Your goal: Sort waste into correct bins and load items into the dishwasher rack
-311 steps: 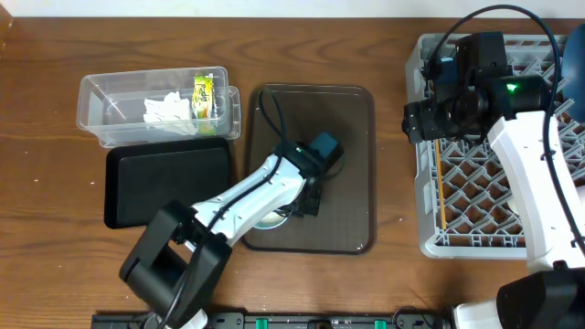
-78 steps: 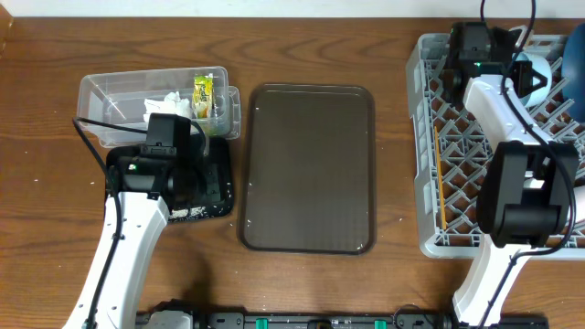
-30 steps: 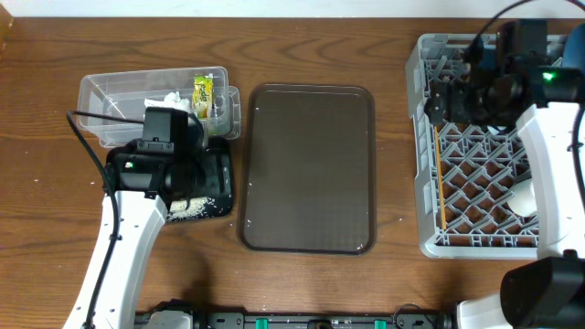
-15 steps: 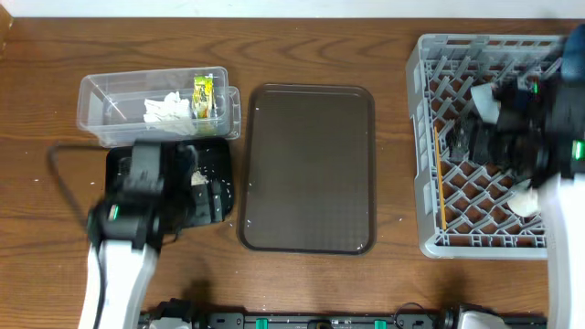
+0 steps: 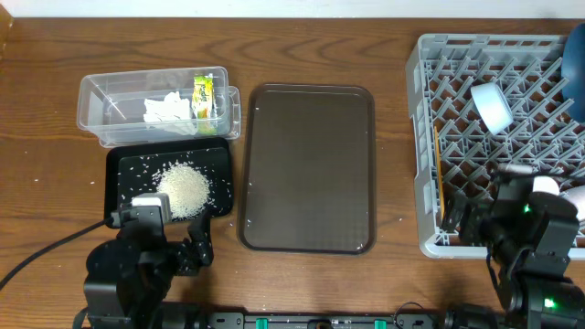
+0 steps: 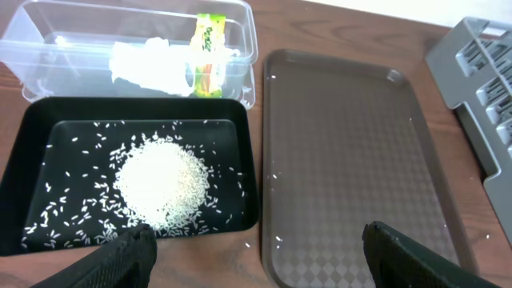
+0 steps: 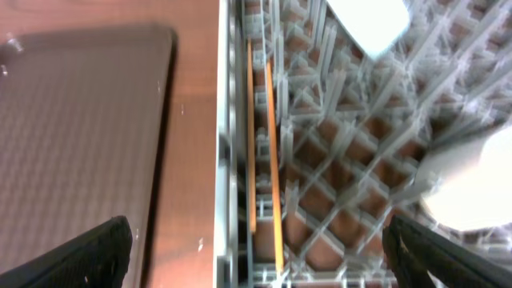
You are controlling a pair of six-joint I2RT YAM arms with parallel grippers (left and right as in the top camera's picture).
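The clear tub (image 5: 114, 100) holds a crumpled white tissue (image 5: 167, 108) and a yellow-green wrapper (image 5: 203, 94). In front of it, the black tray (image 5: 128, 174) carries a pile of rice (image 5: 184, 189) with stray grains around it. The grey rack (image 5: 457, 64) at the right holds chopsticks (image 5: 440, 174), a pale cup (image 5: 492, 107) on its side, a white bowl (image 5: 576, 196) and a blue dish (image 5: 578, 55) at the frame's edge. My left gripper (image 6: 256, 258) hangs open high over the black tray's front edge. My right gripper (image 7: 260, 256) is open at the rack's front left corner, near the chopsticks (image 7: 272, 160).
A large brown serving tray (image 5: 309, 167) lies bare between the bins and the rack. Both arm bases sit at the table's front edge. A few rice grains (image 6: 276, 174) lie on the brown tray and the wood near the black tray's corner.
Both arms have pulled back toward the front edge. The left arm has risen from the black tray, and the rice pile now shows. The right arm has drawn out of the rack.
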